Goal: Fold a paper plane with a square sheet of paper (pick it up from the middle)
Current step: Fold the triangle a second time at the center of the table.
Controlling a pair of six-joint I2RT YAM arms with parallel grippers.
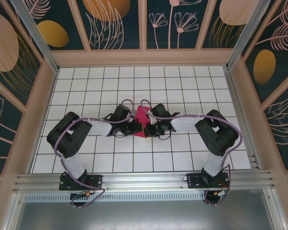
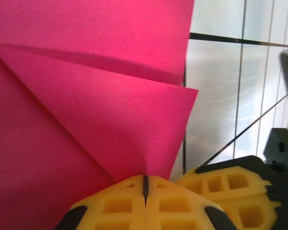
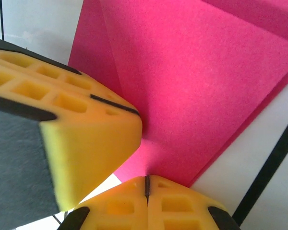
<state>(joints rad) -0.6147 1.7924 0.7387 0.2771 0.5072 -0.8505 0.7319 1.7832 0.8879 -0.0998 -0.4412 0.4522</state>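
The magenta-pink paper point(image 1: 142, 120) is a creased, folded shape lying on the tiled floor between both arms at the middle of the table. My left gripper point(image 1: 133, 127) is shut on its left part; in the left wrist view the yellow jaws point(image 2: 145, 184) pinch the paper point(image 2: 101, 110), whose folded flaps fan upward. My right gripper point(image 1: 152, 128) is shut on the right part; its jaws point(image 3: 147, 184) clamp the paper point(image 3: 197, 91) at the bottom edge. The other gripper's yellow fingers point(image 3: 81, 124) press close beside it.
The white tiled floor point(image 1: 182, 86) stretches around the arms inside a walled enclosure with dark floral panels point(image 1: 115, 24). A metal rail point(image 1: 144, 179) runs along the near edge by the arm bases.
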